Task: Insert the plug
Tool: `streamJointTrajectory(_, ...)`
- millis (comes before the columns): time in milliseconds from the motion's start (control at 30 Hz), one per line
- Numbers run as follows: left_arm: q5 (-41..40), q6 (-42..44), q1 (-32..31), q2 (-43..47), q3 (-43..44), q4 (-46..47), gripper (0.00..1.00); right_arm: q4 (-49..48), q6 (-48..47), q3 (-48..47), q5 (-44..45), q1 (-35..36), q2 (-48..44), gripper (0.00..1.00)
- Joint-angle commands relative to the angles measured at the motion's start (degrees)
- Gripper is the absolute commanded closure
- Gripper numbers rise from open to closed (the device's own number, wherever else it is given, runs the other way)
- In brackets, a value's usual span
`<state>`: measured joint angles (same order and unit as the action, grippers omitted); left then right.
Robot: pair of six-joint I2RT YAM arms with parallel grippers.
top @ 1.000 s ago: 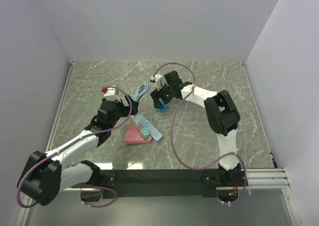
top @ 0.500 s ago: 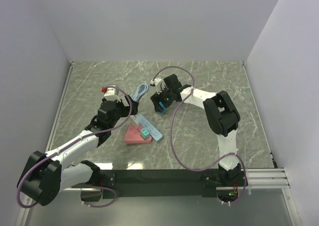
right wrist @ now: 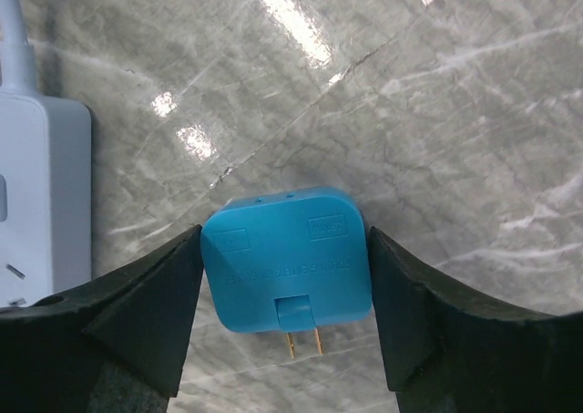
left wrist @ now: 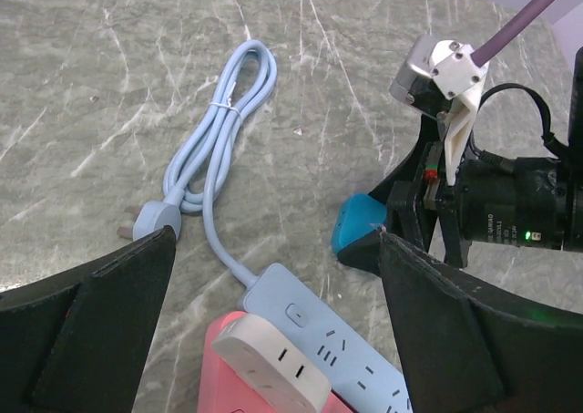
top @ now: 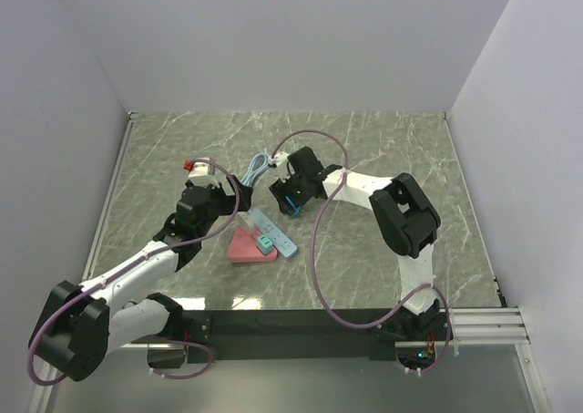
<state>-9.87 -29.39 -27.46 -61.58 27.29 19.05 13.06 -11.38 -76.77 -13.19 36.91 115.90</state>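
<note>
The blue plug [right wrist: 284,253] lies on the marble table with its two brass prongs pointing toward my right wrist camera. My right gripper [right wrist: 284,242] straddles it, and both black fingers touch its sides. In the top view the plug [top: 290,201] shows under the right gripper [top: 288,196], just behind the light-blue power strip [top: 273,232]. The strip [left wrist: 319,326] rests partly on a pink block [top: 244,249]. My left gripper [left wrist: 273,263] hovers wide open over the strip's switch end, holding nothing.
A white adapter [left wrist: 269,367] sits on the pink block beside the strip. A small green piece [top: 262,243] lies against the strip. The strip's coiled blue cable [left wrist: 219,130] and its own plug [left wrist: 150,221] lie behind. Purple cables loop off both arms.
My right gripper has slid toward me and nearer to the power strip with the blue plug between its fingers, and its jaws have narrowed. The left arm has barely moved.
</note>
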Motion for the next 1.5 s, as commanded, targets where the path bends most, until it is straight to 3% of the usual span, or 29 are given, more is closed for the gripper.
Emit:
streamJointTrajectory(0,0.9,-0.1,-0.1,1.9,-0.7,2.6,0.0,5.0,4.3,1.4,5.9,1.7,-0.6,0.35)
streamJointTrajectory(100,0.9,0.4,-0.2,2.8,-1.1,3.2,0.01,6.5,7.1,0.5,10.1,2.3,0.6,0.6)
streamJointTrajectory(200,1.0,1.1,-0.2,3.1,-1.3,4.1,0.01,6.8,10.0,-0.1,10.9,2.3,-0.1,0.72)
streamJointTrajectory(500,6.9,5.9,-1.2,1.6,-3.3,12.7,0.0,11.1,19.5,-10.8,13.1,0.7,-4.9,0.87)
streamJointTrajectory(767,4.1,10.1,-10.2,-4.3,-3.2,21.7,0.01,9.2,27.1,-15.9,11.6,0.1,-7.8,0.92)
streamJointTrajectory(1133,0.2,5.5,-10.4,-10.1,-1.1,29.4,0.0,-1.3,34.0,-7.9,3.5,0.2,-16.3,0.97)
streamJointTrajectory(1467,1.3,-0.8,-10.3,-14.8,-0.4,39.8,0.0,-2.2,34.3,-5.4,3.1,1.5,-18.2,0.97)
